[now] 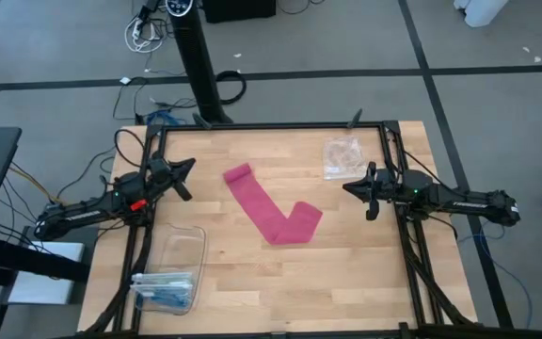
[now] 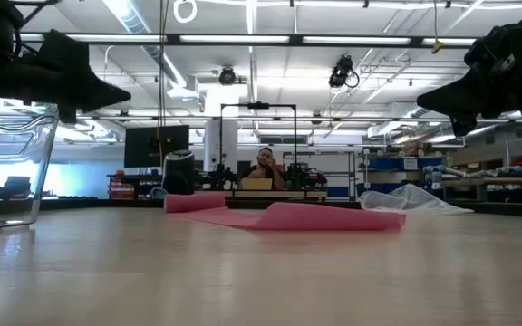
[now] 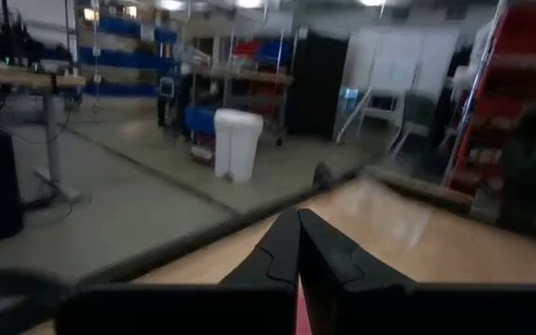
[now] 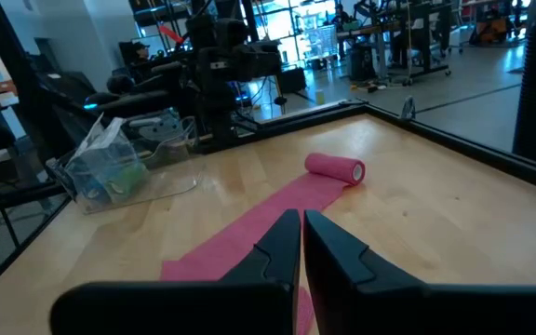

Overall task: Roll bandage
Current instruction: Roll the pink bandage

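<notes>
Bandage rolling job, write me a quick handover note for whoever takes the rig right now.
Left gripper: shut, empty, raised at the table's left edge.
Right gripper: shut, empty, raised at the right edge, pointing toward the bandage.
Bandage: mid-table, laid out in a V with a fold at its near end; the far end is a small roll.
Also there: clear plastic bag at the far right, clear plastic box at the near left.
Done: only that small start of a roll.
Left: roll up the rest of the strip.

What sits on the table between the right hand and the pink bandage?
Nothing: in the high view only bare wood separates the right hand from the bandage. The plastic bag lies off to one side.
</notes>
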